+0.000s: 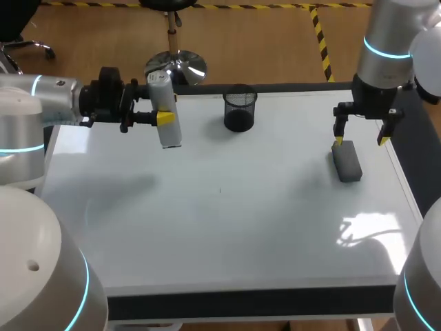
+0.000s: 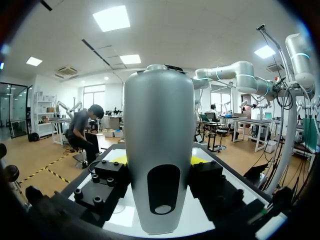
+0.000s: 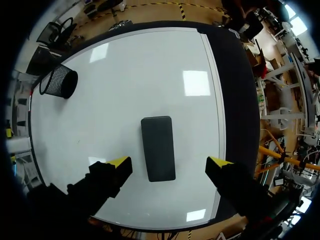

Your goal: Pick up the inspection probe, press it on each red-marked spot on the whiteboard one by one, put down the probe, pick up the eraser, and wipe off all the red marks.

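The whiteboard [image 1: 227,227] is the broad surface here: a glossy white rectangle in a dark frame, with ceiling lights mirrored on it. My left arm comes in level from the left. Its pincer [image 1: 162,116] is clenched on the inspection probe [image 1: 169,134], a smooth, matte silver-grey body with a rounded shoulder and an oval dark opening low on one face. The probe hangs roughly upright, off the board, over its far left part. My right pincer [image 1: 359,141] points straight down near the board's right edge, released, with its yellow tips spread wide. The eraser [image 3: 158,148], a flat dark grey block with softened corners, lies on the board under that gap, touching neither finger. A black wire-mesh cup [image 1: 240,108], cylindrical, stands at the far edge between the two arms.
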